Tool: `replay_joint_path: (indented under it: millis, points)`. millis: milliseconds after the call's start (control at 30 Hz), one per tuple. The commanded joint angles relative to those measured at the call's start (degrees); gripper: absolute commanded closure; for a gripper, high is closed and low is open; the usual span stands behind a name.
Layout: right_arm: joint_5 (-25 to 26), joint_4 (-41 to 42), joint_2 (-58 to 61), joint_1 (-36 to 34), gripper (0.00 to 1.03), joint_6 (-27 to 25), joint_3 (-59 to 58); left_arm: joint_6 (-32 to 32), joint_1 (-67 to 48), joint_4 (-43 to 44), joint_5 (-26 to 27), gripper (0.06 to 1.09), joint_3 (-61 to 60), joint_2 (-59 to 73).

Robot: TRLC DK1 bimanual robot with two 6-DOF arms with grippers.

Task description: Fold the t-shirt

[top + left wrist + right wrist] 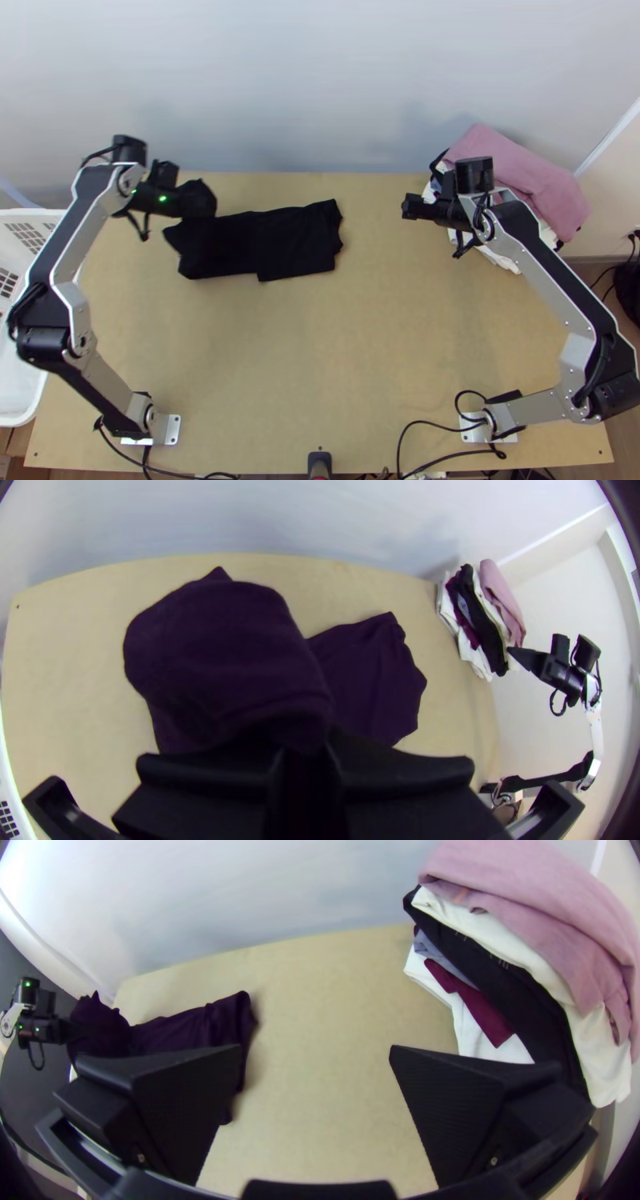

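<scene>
With the clock face being centred on the table [336,344] and twelve o'clock being set at its far edge, the t-shirt [296,244] is being located at about ten to eleven o'clock. The dark cloth is lying in a long, narrow, folded strip, with a layer edge being exposed along its six o'clock side. Its three o'clock end is resting on the table, while its nine o'clock end is being held raised in a bunch.

The left gripper [183,202] is being positioned at that raised end, at about ten o'clock. Its fingers are being kept pressed together on the cloth, and a broad, loose fold is being displayed beyond the fingertips in the left wrist view. Which part of the garment is being clamped cannot be told.

The right gripper [408,207] is being held at about one o'clock, between the t-shirt and the clothes pile [500,164]. In the right wrist view its fingers are being kept widely parted, with nothing being gripped.

The clothes pile is being situated at about two o'clock, its pink top layer being stacked over white, black and maroon cloth. The white basket [20,408] is being placed at about nine o'clock, beside the table.
</scene>
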Motion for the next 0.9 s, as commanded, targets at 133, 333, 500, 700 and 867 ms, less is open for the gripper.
replay_joint_path:
  millis: [133, 333, 500, 700, 867]
  points:
    - [-0.36, 0.41, -2.07, 0.54, 0.04, 0.54, -2.87, -6.06, -7.42, 0.7, -3.46, 1.05, 9.19, 7.35]
    - [-0.36, 0.67, -2.24, 0.54, 0.04, 0.54, -3.31, -8.7, -12.96, 0.78, -7.5, 1.05, 14.99, 12.8]
    - [-0.36, 1.46, -2.24, 0.36, 0.04, 0.63, -3.57, -10.2, -16.03, 0.78, -9.52, 1.05, 18.94, 17.02]
    - [-0.36, 2.6, -2.15, 0.8, 0.04, 0.98, -4.01, -10.81, -18.14, 0.78, -10.84, 1.05, 21.58, 20.27]
    - [-0.36, 3.57, -1.98, 0.89, 0.04, 0.98, -4.01, -11.25, -19.28, 0.78, -12.51, 1.05, 24.48, 22.82]
